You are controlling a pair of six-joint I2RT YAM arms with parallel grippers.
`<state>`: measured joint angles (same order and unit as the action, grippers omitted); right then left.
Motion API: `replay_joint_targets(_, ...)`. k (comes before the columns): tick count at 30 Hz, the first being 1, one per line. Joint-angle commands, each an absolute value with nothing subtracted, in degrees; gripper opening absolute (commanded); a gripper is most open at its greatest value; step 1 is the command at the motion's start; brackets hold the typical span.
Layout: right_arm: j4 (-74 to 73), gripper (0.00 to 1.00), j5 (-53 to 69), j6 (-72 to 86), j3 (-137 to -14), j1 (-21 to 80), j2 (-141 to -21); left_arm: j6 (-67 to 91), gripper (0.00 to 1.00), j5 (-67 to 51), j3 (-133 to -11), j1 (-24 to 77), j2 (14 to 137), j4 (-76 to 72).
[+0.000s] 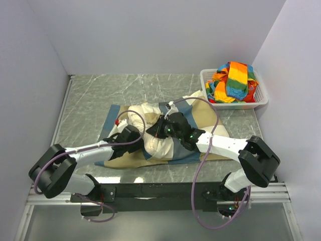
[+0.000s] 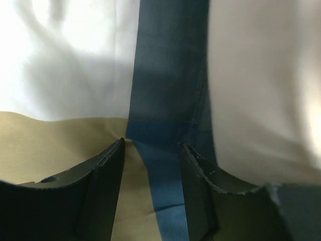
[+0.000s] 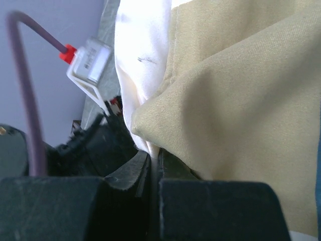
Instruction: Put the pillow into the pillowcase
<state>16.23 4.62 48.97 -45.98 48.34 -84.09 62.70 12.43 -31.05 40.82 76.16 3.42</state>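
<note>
Tan and blue cloth of the pillowcase lies crumpled on the tabletop just ahead of the arm bases, with the cream pillow bulging out of it. By my reading it is only partly in: much white shows bare, so the case must yet be drawn over the rest. The left hand stands spread, a blue strip of the case between its fingers, gripping nothing. The right hand is pressed together, pinching white fabric beside a tan fold of the case. Farther off, at the far right, a white basket holds striped rainbow cloth.
</note>
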Motion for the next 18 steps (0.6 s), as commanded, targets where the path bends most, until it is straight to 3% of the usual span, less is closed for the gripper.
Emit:
replay_joint_targets(1,19.3,0.00,-1.6,50.1,-45.9,47.7,-81.3,67.3,0.49,17.3,-33.0,44.8,79.6,2.7)
replay_joint_targets(6,17.5,0.00,-4.0,48.9,-46.4,48.9,-80.9,71.5,0.42,23.6,-36.5,48.6,84.6,8.2)
replay_joint_targets(9,16.6,0.00,-5.0,48.3,-46.2,49.7,-80.4,72.1,0.29,23.7,-36.8,48.8,86.7,8.1)
replay_joint_targets(12,16.1,0.00,-6.1,48.1,-45.2,49.9,-79.3,72.4,0.01,25.7,-36.6,48.7,86.0,9.7)
replay_joint_targets(18,13.5,0.00,-8.1,46.7,-42.6,50.0,-76.6,72.7,0.01,29.8,-35.2,48.3,79.2,15.9)
